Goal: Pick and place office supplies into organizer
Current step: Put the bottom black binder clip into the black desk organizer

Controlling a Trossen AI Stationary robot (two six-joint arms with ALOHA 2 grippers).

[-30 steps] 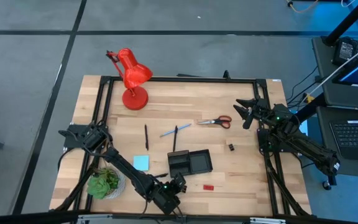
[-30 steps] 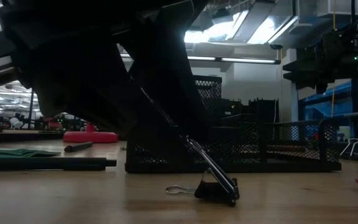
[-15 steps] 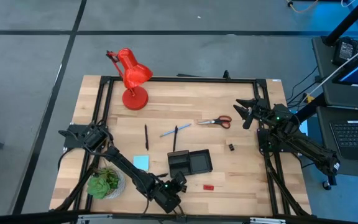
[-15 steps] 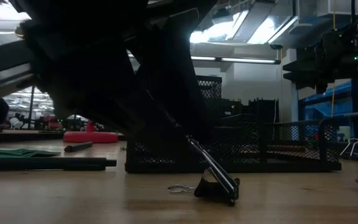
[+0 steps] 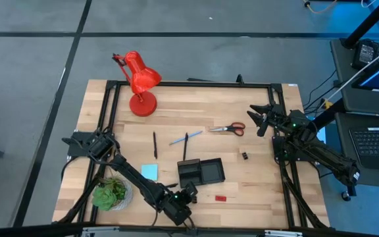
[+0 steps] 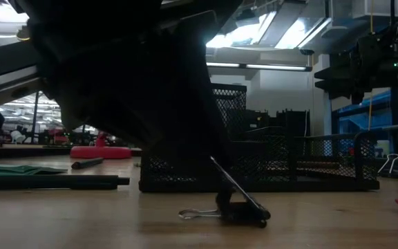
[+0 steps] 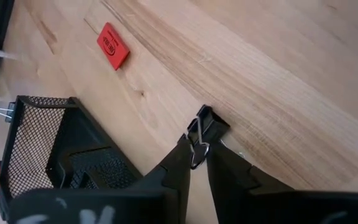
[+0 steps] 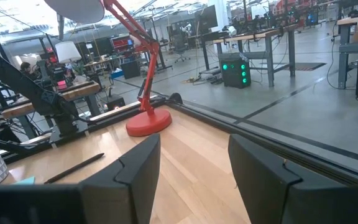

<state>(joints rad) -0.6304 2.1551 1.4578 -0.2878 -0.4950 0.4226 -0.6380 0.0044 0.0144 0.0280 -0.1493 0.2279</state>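
From above, we are reaching our left claw [image 5: 188,192] down at the near edge of the tabletop [image 5: 255,191], just left of the small red piece [image 5: 220,197] and just near of the black organizer [image 5: 201,172]. The light blue notepad [image 5: 149,171] is lying left of the organizer; two black pens [image 5: 154,145] and a light blue pen [image 5: 178,139] are lying farther back, with the red-handled scissors [image 5: 228,128] to their right. Our right claw [image 5: 260,119] is hanging over the far right of the tabletop, near the scissors.

At table height, we are seeing a black binder clip [image 6: 237,205] sitting on the wood in front of the mesh organizer [image 6: 289,162], a dark finger slanting down onto it.

Through the left wrist, our fingers [image 7: 174,171] are closing around the wire handle of the clip [image 7: 204,126], pinching it between the tips; the red piece [image 7: 112,46] is lying farther off.

Through the right wrist, our fingers [image 8: 135,165] are standing wide apart, holding nothing, facing the red lamp [image 8: 148,121].
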